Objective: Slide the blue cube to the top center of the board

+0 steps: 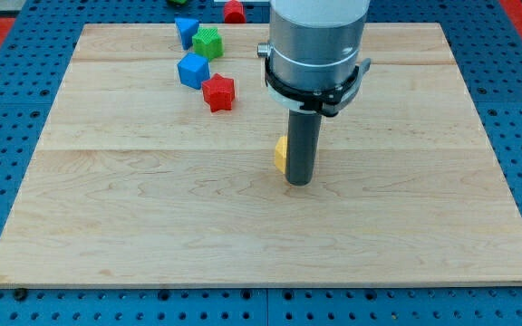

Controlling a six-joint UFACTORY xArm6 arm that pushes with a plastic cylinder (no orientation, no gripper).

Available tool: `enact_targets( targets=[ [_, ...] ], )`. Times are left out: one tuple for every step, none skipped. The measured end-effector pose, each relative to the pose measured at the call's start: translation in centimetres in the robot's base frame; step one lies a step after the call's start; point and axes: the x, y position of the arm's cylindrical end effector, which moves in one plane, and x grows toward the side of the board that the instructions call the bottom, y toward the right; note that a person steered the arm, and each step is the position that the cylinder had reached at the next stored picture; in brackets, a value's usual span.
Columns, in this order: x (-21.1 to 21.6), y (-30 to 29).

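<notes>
Looking from my tip [298,183], the blue cube [193,70] sat at about ten o'clock, up near the desk's [243,235] top left, just beside a red block [217,92]. No gripper showed, only the rod.

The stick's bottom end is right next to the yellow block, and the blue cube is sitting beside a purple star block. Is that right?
Not quite. The block beside the blue cube is red, not purple; its shape looks star-like. The camera view shows this. The rest holds: my tip is right next to the yellow block, which peeks out on the rod's left in the view.
</notes>
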Motion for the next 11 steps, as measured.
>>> enact_targets(
  targets=[
    [3.2,-2.1],
    [3.8,-12.4],
    [0.7,-17.6],
    [-6.7,-17.7],
    [-15.5,-17.5],
    [-18.1,-17.3],
    [-21.1,-9.3],
    [-23.0,-7.2],
    [-23.8,-5.7],
    [-23.8,0.9],
    [-23.3,5.8]
  ],
)
